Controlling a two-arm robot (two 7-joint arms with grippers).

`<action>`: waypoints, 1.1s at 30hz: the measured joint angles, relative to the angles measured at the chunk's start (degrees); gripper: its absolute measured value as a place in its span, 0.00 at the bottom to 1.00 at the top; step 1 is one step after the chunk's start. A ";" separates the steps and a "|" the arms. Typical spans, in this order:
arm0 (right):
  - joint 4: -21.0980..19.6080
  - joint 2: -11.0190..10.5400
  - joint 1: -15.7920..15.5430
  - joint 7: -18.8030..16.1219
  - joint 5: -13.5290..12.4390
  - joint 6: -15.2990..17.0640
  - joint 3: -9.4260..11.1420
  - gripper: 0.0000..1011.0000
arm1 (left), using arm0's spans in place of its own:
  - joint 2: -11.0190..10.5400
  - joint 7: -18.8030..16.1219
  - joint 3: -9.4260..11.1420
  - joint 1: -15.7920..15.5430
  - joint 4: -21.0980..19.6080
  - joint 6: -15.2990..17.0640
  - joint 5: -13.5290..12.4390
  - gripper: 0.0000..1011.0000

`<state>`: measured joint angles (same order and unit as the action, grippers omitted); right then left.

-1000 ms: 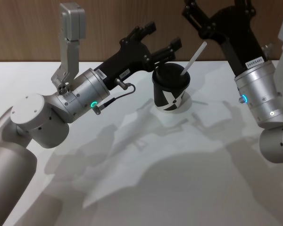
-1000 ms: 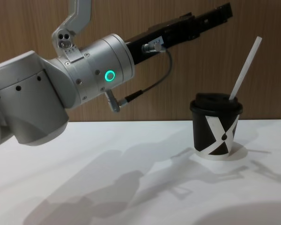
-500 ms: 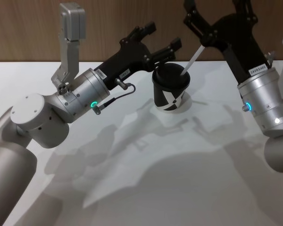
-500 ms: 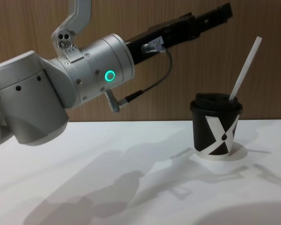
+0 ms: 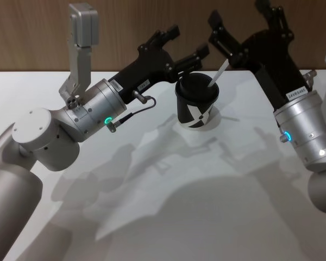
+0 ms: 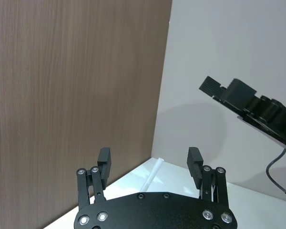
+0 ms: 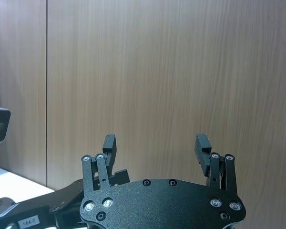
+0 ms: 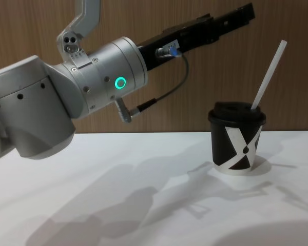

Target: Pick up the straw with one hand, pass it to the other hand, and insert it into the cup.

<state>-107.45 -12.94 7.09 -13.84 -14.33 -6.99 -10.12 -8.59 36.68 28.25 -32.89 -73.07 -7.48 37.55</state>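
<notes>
Left gripper (image 6: 151, 163) at 6 o'clock, fingers spread wide, nothing between them. Straw (image 6: 151, 174) tip sits in the gap, white, tilted, free of both pads. Right gripper (image 6: 250, 107) at 3 o'clock, farther off, black, cable trailing. Wood panel (image 6: 76, 90) from 9 to 12, white table (image 6: 214, 57) at 5.

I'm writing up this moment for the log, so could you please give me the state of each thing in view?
straw: inserted through the cup's lid, leaning, held by neither tool.
cup: upright on the table, domed lid on.
left tool: open, raised beside the cup, holding nothing.
right tool: open, above the cup, holding nothing.
</notes>
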 joint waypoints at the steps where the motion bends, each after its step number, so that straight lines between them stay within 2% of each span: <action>1: -0.11 -0.07 -0.13 0.00 -0.01 0.05 -0.02 0.99 | 0.00 0.00 0.00 0.00 0.00 0.00 0.00 0.99; 33: -3.65 -1.84 -4.42 0.59 0.11 3.73 -0.32 0.99 | 0.00 0.00 0.00 0.00 0.00 0.00 0.00 0.99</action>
<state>-111.10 -14.78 2.67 -13.25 -14.22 -3.25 -10.44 -8.59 36.68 28.25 -32.89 -73.08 -7.49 37.55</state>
